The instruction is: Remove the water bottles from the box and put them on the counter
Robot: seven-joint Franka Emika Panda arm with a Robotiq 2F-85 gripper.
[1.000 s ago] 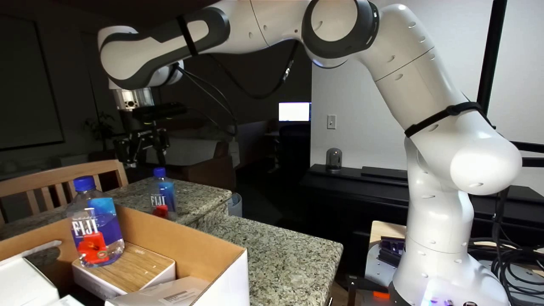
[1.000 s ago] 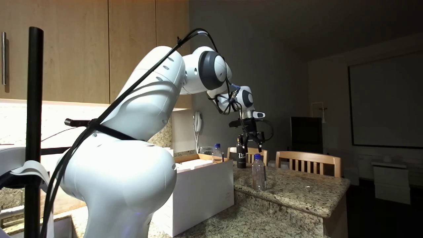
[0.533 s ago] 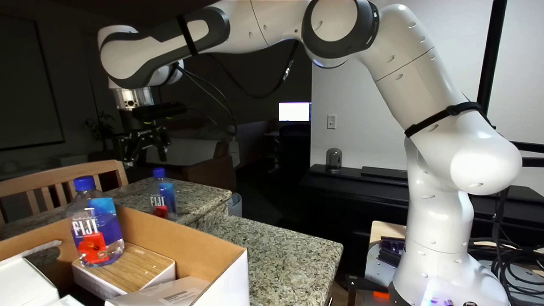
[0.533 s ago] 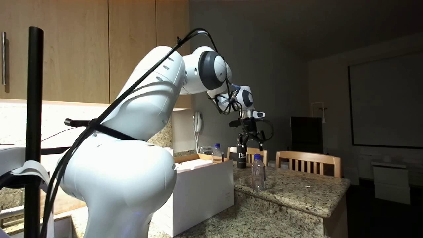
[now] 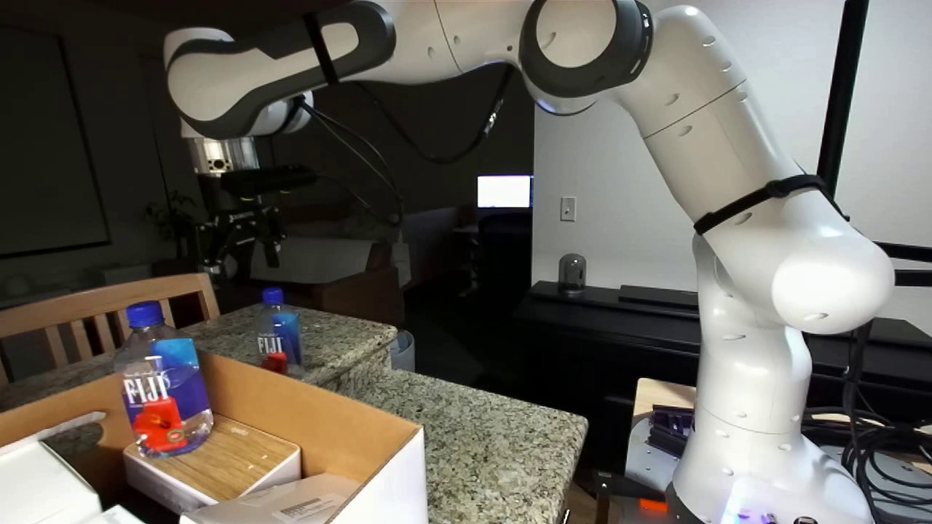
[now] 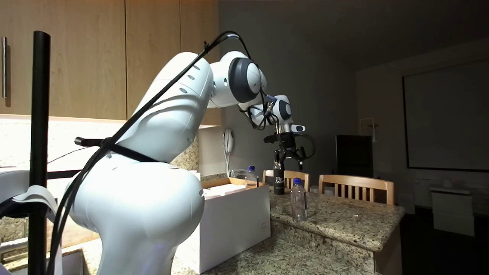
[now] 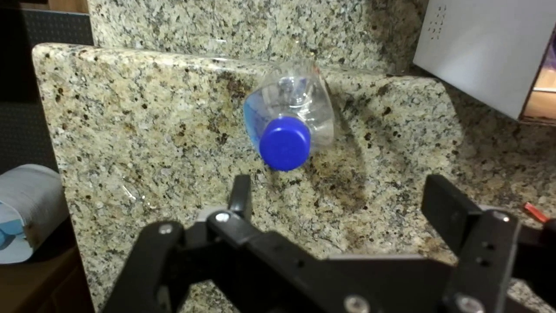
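Observation:
One water bottle [image 5: 280, 338] stands upright on the raised granite counter [image 5: 349, 331], with its blue cap on top. It also shows in an exterior view [image 6: 299, 202] and in the wrist view [image 7: 284, 143]. My gripper [image 5: 242, 264] is above this bottle, open and empty, apart from it. In the wrist view the gripper's fingers [image 7: 336, 191] are wide apart with only counter between them. The second water bottle [image 5: 164, 397] stands inside the cardboard box [image 5: 313, 397]. In an exterior view only its upper part [image 6: 251, 175] shows over the box wall [image 6: 237, 219].
In the box lie a wood-topped block [image 5: 233, 451] and white packages [image 5: 44, 484]. A dark bottle [image 6: 279, 179] stands on the counter behind the clear bottle. Wooden chairs [image 6: 355, 185] stand behind the counter. A white bin [image 7: 32, 208] is below the counter's edge.
My gripper has risen slightly in the last half second. Its fingers look slightly wider apart than a second ago. Both bottles and the box have not moved.

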